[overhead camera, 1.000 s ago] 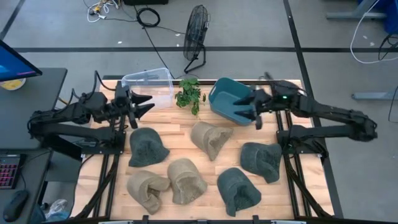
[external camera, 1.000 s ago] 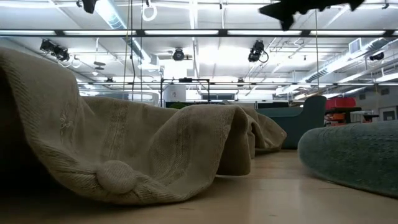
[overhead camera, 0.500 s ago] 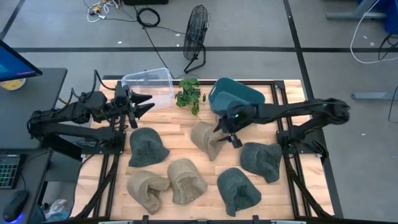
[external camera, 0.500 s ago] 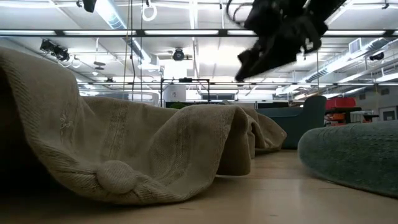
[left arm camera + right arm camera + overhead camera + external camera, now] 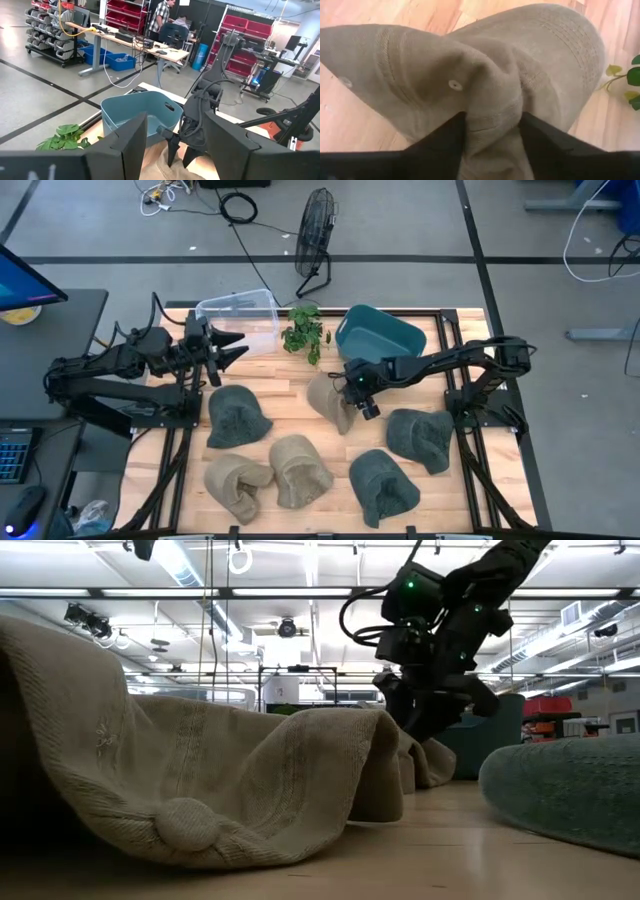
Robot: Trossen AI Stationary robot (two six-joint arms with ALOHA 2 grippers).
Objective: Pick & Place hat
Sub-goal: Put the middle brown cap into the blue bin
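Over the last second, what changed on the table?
The right claw swung from above the teal bin across and down to the tan hat near the table's middle; its fingers now straddle a fold of the hat, apparently not yet closed on it. Left claw stayed by the clear bin; the other hats did not move.

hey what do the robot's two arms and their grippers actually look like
Both arms are black, slim and jointed. Each gripper has two dark, flat, tapering fingers. The left gripper ends in pointed fingers. The right gripper has black cables looping from its wrist block and a small green light on top, clearest in the low view.
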